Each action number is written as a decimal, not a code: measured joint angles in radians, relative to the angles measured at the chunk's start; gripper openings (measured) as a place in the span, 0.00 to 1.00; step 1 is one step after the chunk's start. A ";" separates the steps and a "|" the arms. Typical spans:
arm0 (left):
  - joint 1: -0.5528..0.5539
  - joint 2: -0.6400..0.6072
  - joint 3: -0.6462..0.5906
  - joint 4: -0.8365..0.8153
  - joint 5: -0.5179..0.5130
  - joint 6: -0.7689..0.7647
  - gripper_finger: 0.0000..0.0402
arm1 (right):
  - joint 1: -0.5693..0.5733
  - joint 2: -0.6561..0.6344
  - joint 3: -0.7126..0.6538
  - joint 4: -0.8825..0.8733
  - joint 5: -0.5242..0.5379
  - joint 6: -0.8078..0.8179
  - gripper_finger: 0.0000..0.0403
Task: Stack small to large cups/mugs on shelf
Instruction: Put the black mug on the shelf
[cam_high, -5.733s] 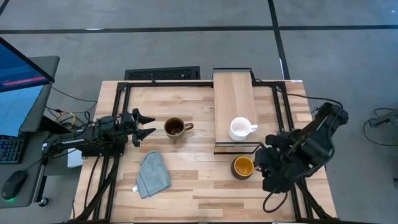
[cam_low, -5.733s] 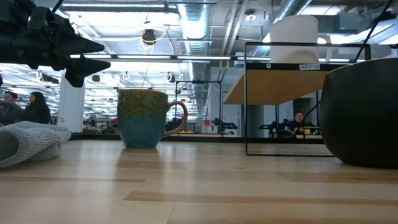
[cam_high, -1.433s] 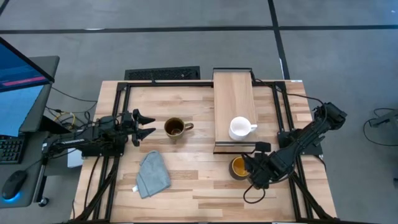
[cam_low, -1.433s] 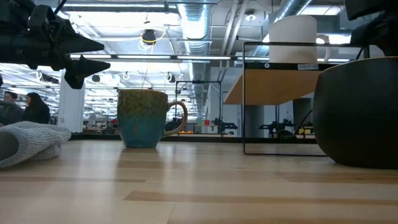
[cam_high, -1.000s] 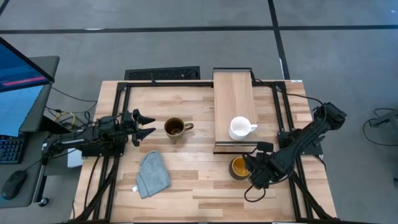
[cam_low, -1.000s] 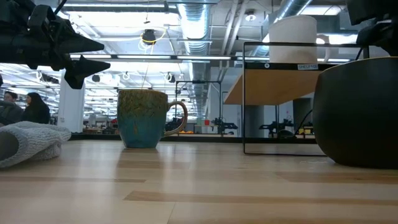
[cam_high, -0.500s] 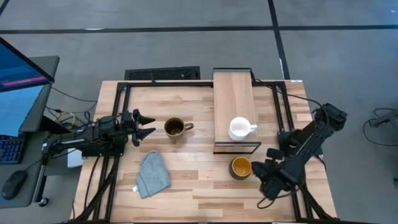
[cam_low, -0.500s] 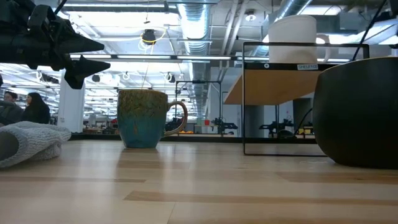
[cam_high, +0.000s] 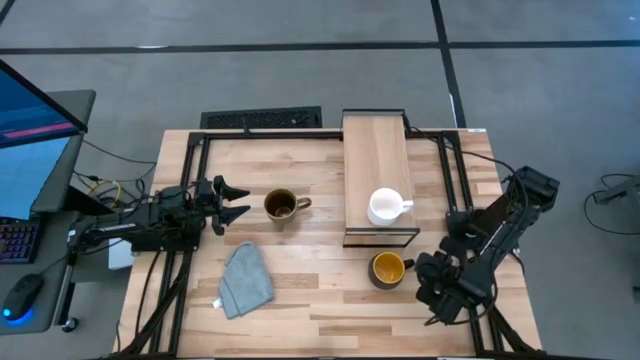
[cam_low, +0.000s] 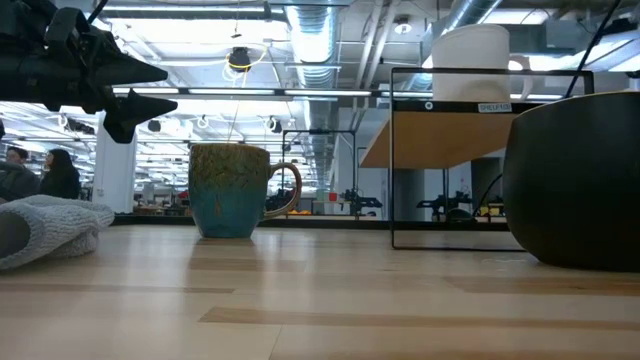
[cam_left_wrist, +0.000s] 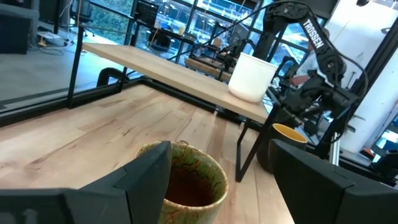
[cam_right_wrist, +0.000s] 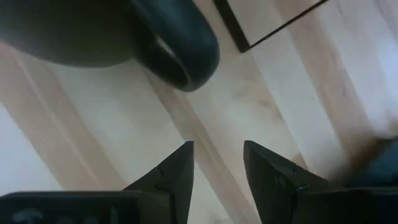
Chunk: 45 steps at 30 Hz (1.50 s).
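One mug of three was in place: the white mug (cam_high: 385, 207) stood on the shelf (cam_high: 376, 150), toward its 6 o'clock end. The dark mug (cam_high: 388, 269) sat on the surface (cam_high: 300, 290) just beyond that end, at about 5 o'clock from the middle of the surface, and the olive mug (cam_high: 282, 206) stood at about 9 o'clock, well apart from the shelf. So I judged the job barely a third done, with two mugs left to nest.

The right tool (cam_high: 436, 281) hung just at 3 o'clock of the dark mug, holding nothing. Only the right wrist view showed its fingers (cam_right_wrist: 169, 173) parted, with the mug's handle (cam_right_wrist: 177, 53) ahead of them and not between them. The left tool (cam_high: 233, 200) waited beside the olive mug, fingers spread and empty.

The low view showed what the overhead one could not: the shelf was raised on a dark frame (cam_low: 395, 160), so each mug needed a lift. The left wrist view looked into the olive mug's dark inside (cam_left_wrist: 185, 185).
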 joint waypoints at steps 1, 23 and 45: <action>0.000 0.000 0.000 0.000 0.002 0.000 0.65 | 0.008 0.000 -0.015 0.025 0.002 0.008 0.40; 0.000 0.000 0.000 0.004 0.024 -0.001 0.65 | 0.374 -0.002 -0.165 0.009 0.535 0.599 0.40; 0.000 0.000 0.000 0.004 0.024 -0.001 0.65 | 0.361 -0.002 -0.199 0.130 0.384 0.653 0.63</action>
